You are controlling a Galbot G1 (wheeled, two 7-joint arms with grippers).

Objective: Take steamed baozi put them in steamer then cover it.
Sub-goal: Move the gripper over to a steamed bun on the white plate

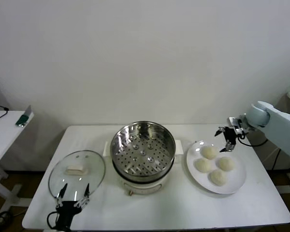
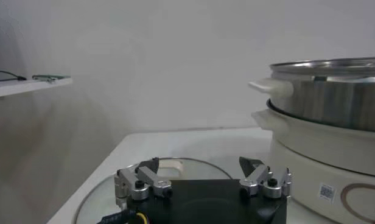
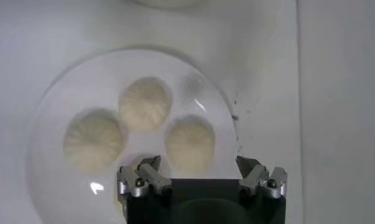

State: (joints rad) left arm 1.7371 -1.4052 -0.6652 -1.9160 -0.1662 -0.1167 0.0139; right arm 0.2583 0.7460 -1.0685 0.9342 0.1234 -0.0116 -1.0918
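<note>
You see a shiny perforated metal steamer [image 1: 142, 150] on a smooth cream base, a clear glass cover [image 1: 77, 173], matt doughy baozi [image 1: 209, 152] on a glossy white plate [image 1: 237, 183].

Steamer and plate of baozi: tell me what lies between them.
Nothing: in the head view only bare table separates the steamer from the plate of baozi.
</note>
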